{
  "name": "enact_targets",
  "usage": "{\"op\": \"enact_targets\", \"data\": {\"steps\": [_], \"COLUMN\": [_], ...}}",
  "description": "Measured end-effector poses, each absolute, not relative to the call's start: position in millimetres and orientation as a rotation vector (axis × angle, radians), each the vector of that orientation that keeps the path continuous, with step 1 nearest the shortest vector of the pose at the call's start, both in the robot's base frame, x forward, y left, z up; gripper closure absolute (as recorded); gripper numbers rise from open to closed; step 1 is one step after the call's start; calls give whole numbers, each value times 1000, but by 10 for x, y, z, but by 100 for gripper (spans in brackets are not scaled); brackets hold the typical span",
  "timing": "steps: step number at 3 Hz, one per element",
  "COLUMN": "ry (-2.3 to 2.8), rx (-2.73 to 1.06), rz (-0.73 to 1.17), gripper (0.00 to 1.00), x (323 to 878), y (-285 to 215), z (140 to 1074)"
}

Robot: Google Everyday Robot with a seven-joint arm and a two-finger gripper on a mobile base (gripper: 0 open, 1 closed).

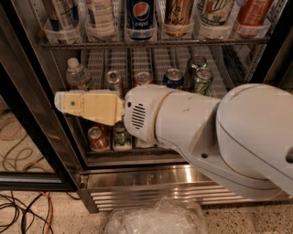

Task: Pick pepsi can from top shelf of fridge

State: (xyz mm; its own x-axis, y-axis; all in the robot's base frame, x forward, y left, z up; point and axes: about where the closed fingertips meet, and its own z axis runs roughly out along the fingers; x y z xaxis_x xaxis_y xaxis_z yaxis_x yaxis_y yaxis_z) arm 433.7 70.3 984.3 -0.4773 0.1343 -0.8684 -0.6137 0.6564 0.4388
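Note:
The pepsi can point(139, 13), tall, dark blue with the red-white-blue globe, stands upright in a clear plastic lane front on the top shelf point(155, 44) of the fridge point(151, 183); its top is cut off by the frame edge. My gripper point(62, 101), cream-coloured on the end of the big white arm point(219, 137), points left in front of the middle shelf. It is well below the pepsi can and to its left, and nothing shows in it.
Other cans point(177, 13) and bottles point(98, 16) flank the pepsi can. The middle shelf holds a water bottle point(77, 75), a short blue can point(174, 77) and green cans point(201, 80). Lower cans point(97, 138), the black door frame point(32, 119), floor cables point(23, 210) and a plastic bag point(155, 219) lie below.

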Motion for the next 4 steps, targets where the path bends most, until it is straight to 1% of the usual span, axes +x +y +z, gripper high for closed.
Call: {"op": "enact_targets", "data": {"steps": [1, 2, 3, 4], "ry": [1867, 1849, 1816, 1815], "rx": [-292, -108, 20, 20], "rz": [876, 739, 643, 643], "gripper": [0, 0, 0, 0], "x": [4390, 4432, 4504, 4504], "y": [656, 550, 437, 437], "z": [9879, 9997, 10110, 10110]}}
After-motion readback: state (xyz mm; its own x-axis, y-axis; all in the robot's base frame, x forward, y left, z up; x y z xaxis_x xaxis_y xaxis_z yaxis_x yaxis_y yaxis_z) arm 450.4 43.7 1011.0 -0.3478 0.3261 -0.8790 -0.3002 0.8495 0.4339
